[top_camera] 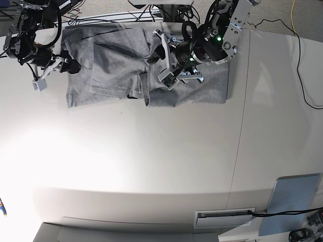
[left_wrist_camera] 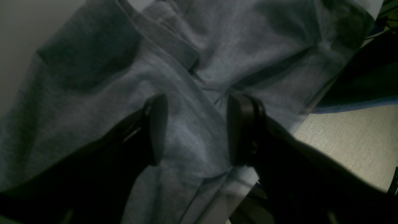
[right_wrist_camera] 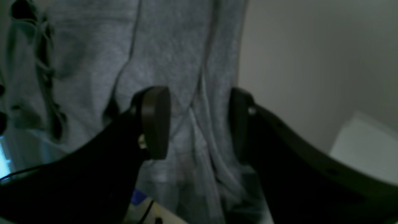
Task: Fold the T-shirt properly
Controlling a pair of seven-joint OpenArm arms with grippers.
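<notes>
Black gripper fingers fill the foreground of both wrist views. Left gripper [left_wrist_camera: 194, 130]: jaws apart, wide gap, grey cloth lying between and beyond the fingers [left_wrist_camera: 155, 127]; cannot tell whether the tips touch the fabric. Right gripper [right_wrist_camera: 200, 123]: jaws likewise spread, rumpled folds of the shirt showing in the gap, nothing pinched.

T-shirt [top_camera: 116, 75] lies at the far edge of the white table [top_camera: 151, 161], spread roughly flat, heather grey, plain side showing in the base view. Its middle is bunched, with an overlapped fold and creases near the left arm. Dark patches that may be lettering show at the left edge of the right wrist view; too blurred to read.

Base view: left gripper [top_camera: 160, 59] sits over the shirt's centre, arm reaching in from the far side. Right gripper [top_camera: 70, 65] sits at the shirt's edge on the view's left.

Pale blue panel [top_camera: 291, 204] lies at the near corner of the table, well apart from the shirt.
</notes>
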